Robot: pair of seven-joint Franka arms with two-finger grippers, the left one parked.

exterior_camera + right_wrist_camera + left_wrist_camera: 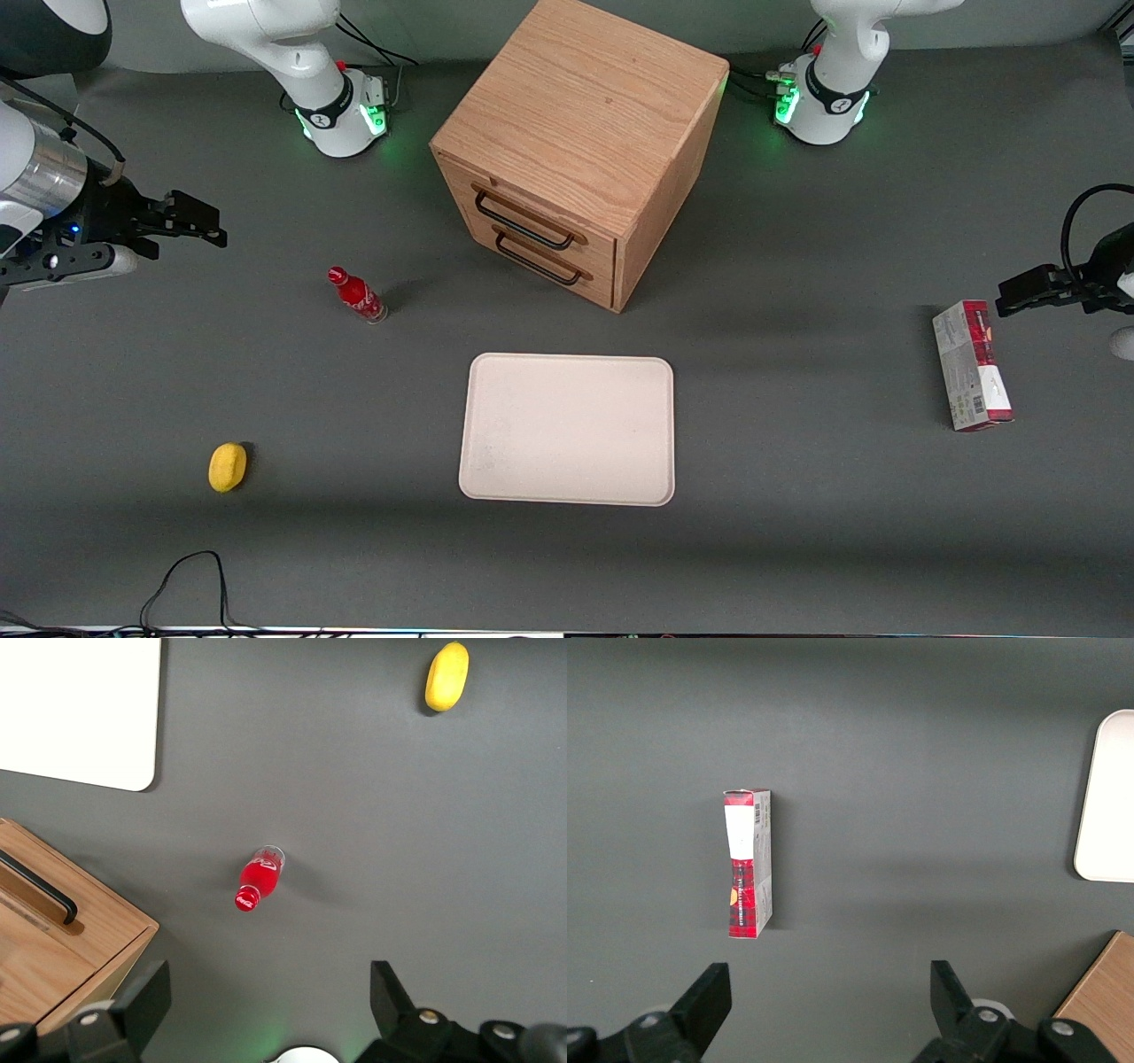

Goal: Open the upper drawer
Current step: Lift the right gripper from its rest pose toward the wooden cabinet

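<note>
The oak cabinet point(580, 115) stands at the back middle of the table. Its upper drawer point(528, 215) is shut, with a long black bar handle point(523, 223). The like lower drawer point(551, 258) just below it is shut too. My right gripper point(190, 221) is open and empty, high above the table toward the working arm's end, well apart from the cabinet. In the right wrist view the gripper point(266, 1001) hangs over bare mat beside a corner of the cabinet point(62, 948). One black handle end point(44, 890) shows there; I cannot tell which drawer it belongs to.
A red bottle point(357, 295) point(257, 877) stands between my gripper and the cabinet. A cream tray point(567, 430) point(71, 704) lies nearer the front camera than the cabinet. A yellow lemon point(228, 466) point(446, 675) lies near the front. A red-and-white box point(972, 365) point(749, 864) lies toward the parked arm's end.
</note>
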